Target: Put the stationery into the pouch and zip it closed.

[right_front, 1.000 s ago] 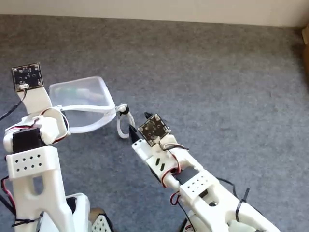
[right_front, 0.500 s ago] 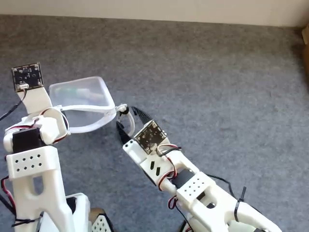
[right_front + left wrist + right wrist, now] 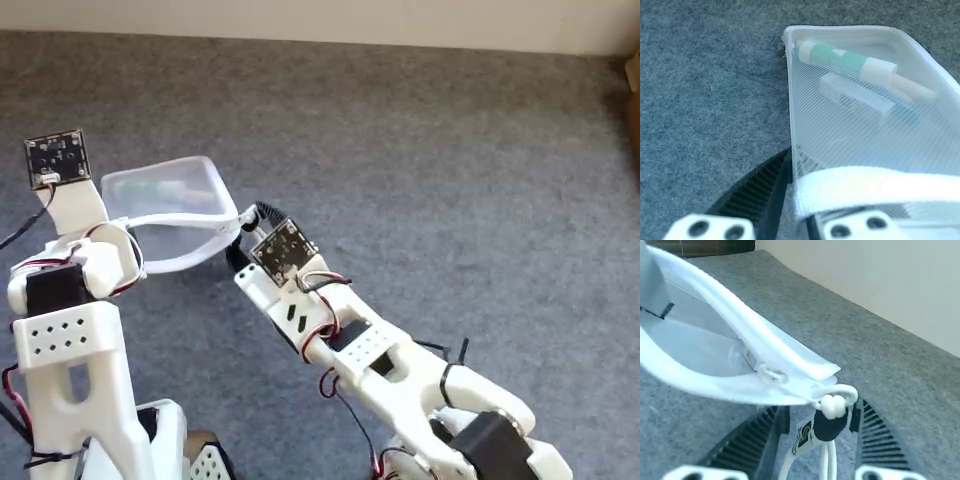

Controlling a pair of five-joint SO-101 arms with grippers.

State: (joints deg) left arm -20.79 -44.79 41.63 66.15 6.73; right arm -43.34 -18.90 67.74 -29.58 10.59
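Observation:
A translucent white mesh pouch lies on the grey carpet with its mouth open. Inside it, a green-and-white pen and a clear little box lie near the far edge. My left gripper is shut on the pouch's white rim at its left end. My right gripper is at the pouch's right corner. It is open, with the zip's white cord and black bead between its black fingers. The zip slider sits at that corner.
Grey carpet stretches to the right and the back, up to a pale wall. The left arm's white base stands at the front left, and the right arm's body runs to the front right.
My right gripper has moved left toward the pouch's corner. The pull cord now lies between its jaws. The left arm and the pouch have stayed still.

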